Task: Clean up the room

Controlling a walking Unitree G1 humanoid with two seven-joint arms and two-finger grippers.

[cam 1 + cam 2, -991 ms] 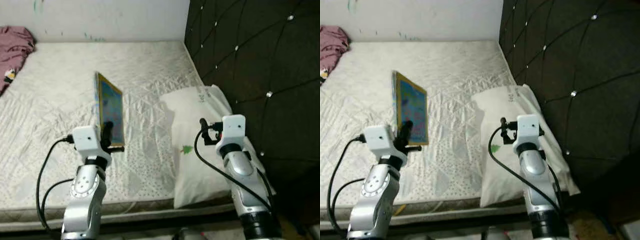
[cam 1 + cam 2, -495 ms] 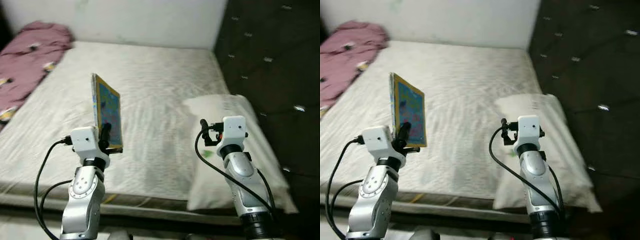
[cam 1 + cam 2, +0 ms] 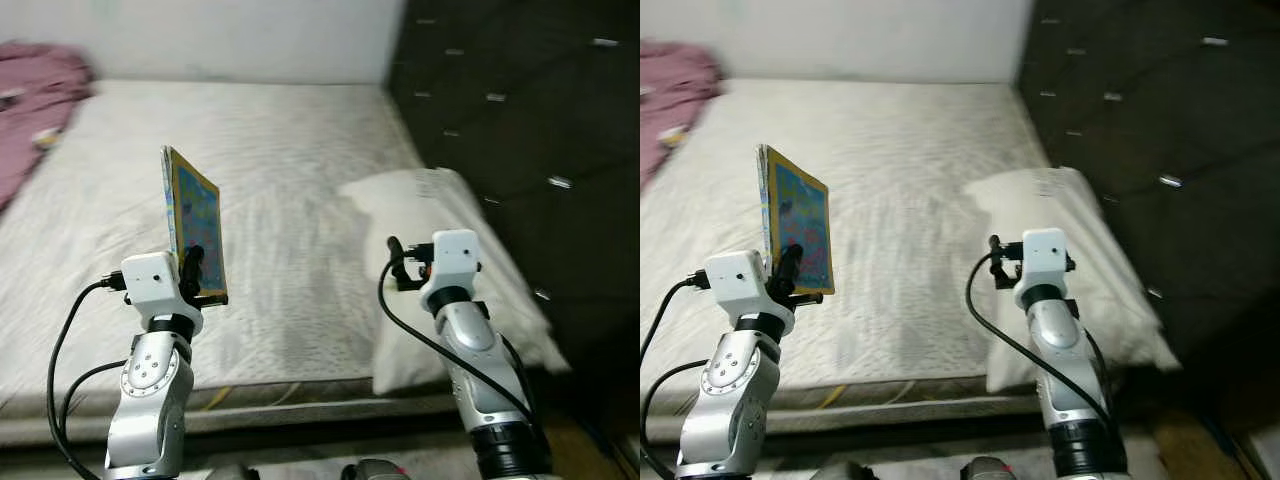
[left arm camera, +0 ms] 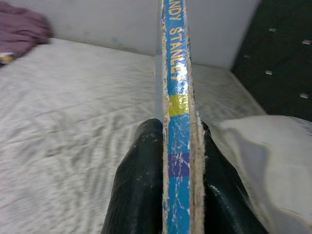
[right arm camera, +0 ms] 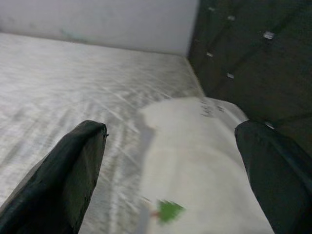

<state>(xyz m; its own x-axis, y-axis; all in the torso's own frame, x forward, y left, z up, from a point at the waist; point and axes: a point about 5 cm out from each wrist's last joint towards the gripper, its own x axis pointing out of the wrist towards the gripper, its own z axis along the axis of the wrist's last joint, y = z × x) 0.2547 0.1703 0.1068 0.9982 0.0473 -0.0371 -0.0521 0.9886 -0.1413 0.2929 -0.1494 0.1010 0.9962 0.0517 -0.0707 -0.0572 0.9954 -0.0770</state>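
Left wrist view shows our left gripper (image 4: 178, 161) pinching a book (image 4: 176, 97); our right gripper (image 5: 170, 165) is spread, and clothes (image 3: 35, 80) remain on the bed (image 3: 290, 170).

White-quilted bed (image 3: 290, 150) against a pale wall (image 3: 220, 35), dark tufted headboard (image 3: 520, 110) on the right.

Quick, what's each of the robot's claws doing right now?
Left gripper: closed on the book, held upright on edge above the bed.
Right gripper: open, empty, over the pillow.
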